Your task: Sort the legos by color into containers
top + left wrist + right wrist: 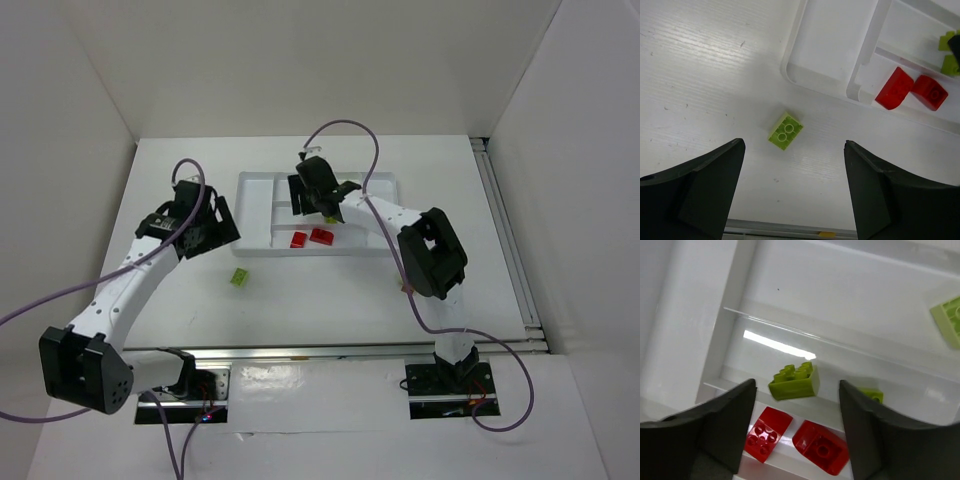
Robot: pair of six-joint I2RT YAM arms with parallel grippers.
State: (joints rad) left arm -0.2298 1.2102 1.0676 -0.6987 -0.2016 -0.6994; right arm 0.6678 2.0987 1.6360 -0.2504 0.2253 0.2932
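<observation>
Left gripper [218, 232]: jaws spread wide with nothing between them. It hangs over the table [330, 290], outside the tray's near left corner.
Right gripper [325, 200]: jaws spread and holding nothing. It hangs over the tray [255, 200].
Legos counted: six in all, four lime green and two red.
Loose green lego [785, 130]: one, lying flat on the table with its studs up. It sits just ahead of the left jaws, centred on their gap and touching neither finger, near the tray's corner but apart from it.
Tilted green lego [794, 381]: one, in a long slot, leaning with its studs turned away. It lies squarely in the gap of the right jaws.
Half-hidden green lego [871, 395]: one, in the same slot, partly covered by a right-gripper finger [875, 440].
Far green lego [950, 320]: one, at the edge of the right wrist view, well outside the jaws and seemingly across a divider wall.
First red lego [767, 434] and second red lego [821, 446]: two, side by side in the nearest long slot, one slot closer to the arms than the tilted green lego and within the span of the right jaws.
Tray count: one, white.
</observation>
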